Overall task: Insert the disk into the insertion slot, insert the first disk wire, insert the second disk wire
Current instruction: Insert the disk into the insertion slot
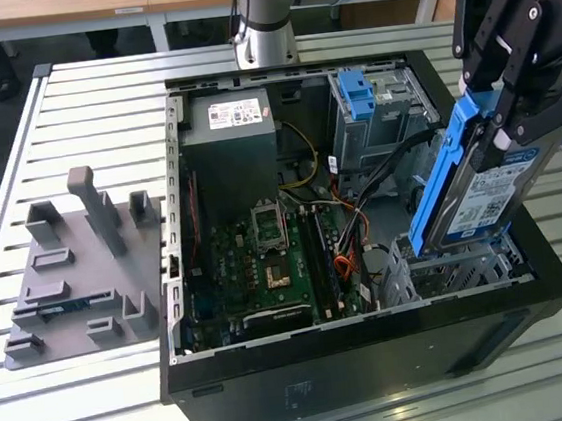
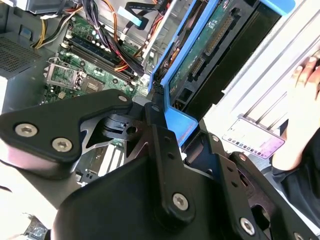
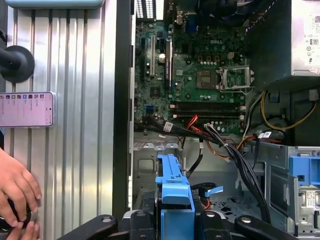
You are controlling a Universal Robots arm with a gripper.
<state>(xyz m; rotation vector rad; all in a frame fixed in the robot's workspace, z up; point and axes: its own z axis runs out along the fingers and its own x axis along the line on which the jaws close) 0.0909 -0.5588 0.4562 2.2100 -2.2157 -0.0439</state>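
While the computer case (image 1: pixel 376 351) lies open in the exterior view, the gripper (image 1: pixel 502 132) clamps the disk (image 1: pixel 485 194), tilted, its lower end at the insertion slot (image 1: pixel 458 270). In the second wrist view its fingers (image 2: pixel 161 127) pinch the blue caddy (image 2: pixel 183 125). In the first wrist view a person's hand (image 3: pixel 17 187) rests outside the case.

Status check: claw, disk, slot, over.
Claw shut on silver hard drive in blue plastic caddy. Drive tilted, lower end at low grey perforated metal cage, not seated. Black cables beside cage.
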